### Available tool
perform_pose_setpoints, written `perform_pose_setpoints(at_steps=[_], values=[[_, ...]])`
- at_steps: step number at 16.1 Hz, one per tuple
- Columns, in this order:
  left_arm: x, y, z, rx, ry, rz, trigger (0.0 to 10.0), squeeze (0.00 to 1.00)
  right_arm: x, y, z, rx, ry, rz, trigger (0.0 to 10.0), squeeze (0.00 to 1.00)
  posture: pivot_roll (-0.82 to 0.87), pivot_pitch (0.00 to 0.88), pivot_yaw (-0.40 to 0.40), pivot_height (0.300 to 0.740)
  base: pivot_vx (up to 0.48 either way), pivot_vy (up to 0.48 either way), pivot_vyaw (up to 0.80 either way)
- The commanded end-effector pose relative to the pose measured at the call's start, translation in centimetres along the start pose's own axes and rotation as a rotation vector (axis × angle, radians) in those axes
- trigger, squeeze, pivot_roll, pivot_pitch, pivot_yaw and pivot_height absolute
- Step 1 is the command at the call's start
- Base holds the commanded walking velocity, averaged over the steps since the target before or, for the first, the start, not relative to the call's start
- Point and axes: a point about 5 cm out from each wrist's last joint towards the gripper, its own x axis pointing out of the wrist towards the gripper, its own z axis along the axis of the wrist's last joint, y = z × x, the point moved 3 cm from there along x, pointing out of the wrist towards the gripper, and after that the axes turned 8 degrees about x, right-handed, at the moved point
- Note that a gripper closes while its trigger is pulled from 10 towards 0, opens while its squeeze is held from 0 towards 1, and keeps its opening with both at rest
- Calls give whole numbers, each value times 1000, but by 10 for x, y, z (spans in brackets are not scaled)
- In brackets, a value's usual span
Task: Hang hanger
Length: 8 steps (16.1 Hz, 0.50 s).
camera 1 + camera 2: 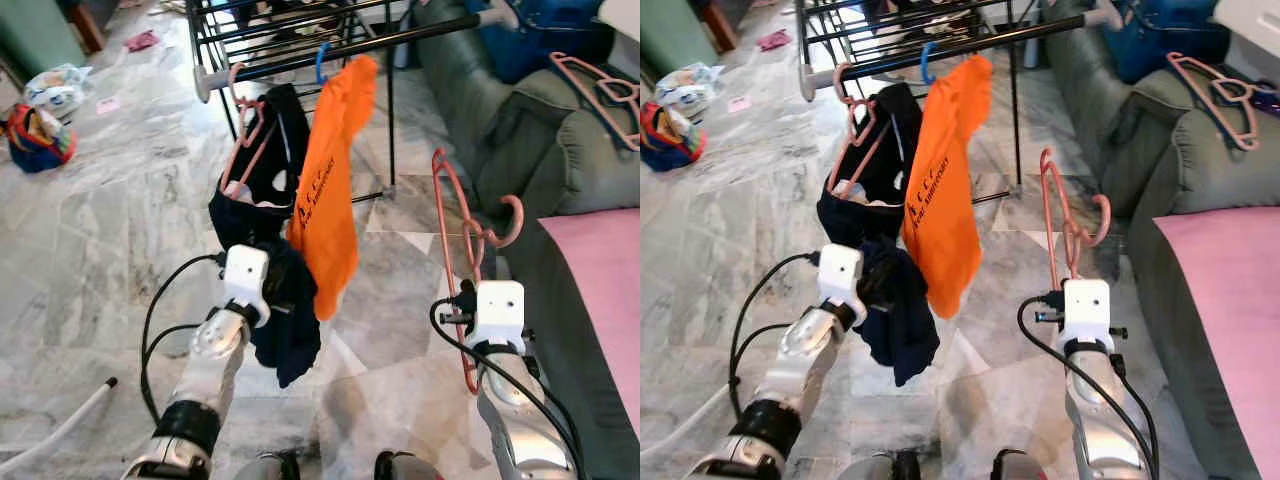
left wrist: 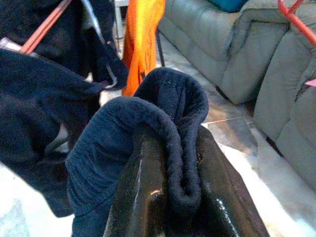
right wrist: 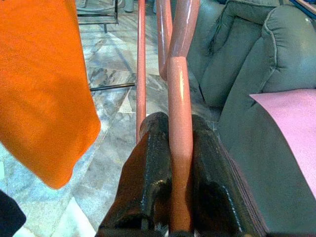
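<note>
Right gripper point(image 3: 170, 197) fingers clamped on pink hanger point(image 1: 455, 215), right of rack rail point(image 1: 330, 52): light, stiff, slippery, so hold the bar; left gripper point(image 2: 173, 187) pinches dark garment point(image 1: 285, 310).

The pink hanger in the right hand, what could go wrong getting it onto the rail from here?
1. The right hand pinches the pink hanger by one thin bar, so it may twist or slip on the way up.
2. The rail already carries the orange shirt and the dark garment; the hook could snag them.
3. The left hand is shut on another dark garment, so it can't steady the hanger.
</note>
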Motion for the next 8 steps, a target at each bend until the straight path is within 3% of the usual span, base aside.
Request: perform_pose_setpoints(at_steps=[1, 4, 6, 8], values=[[1, -1, -1, -2, 7, 0, 10000, 0, -3, -2, 0, 4, 6, 1, 10000, 0, -153, 172, 65, 740, 0, 371, 0], [2, -5, -3, 5, 23, -58, 10000, 0, -5, -1, 0, 18, 14, -5, 10000, 0, -155, 155, 57, 740, 0, 467, -283], [4, -2, -1, -1, 19, -41, 10000, 0, 0, 14, -2, 19, 28, 56, 10000, 0, -128, 119, 43, 740, 0, 469, 0], [6, 1, -1, -10, 20, -4, 10000, 0, 6, 25, -3, 12, 39, 96, 10000, 0, -106, 106, 38, 740, 0, 469, -522]])
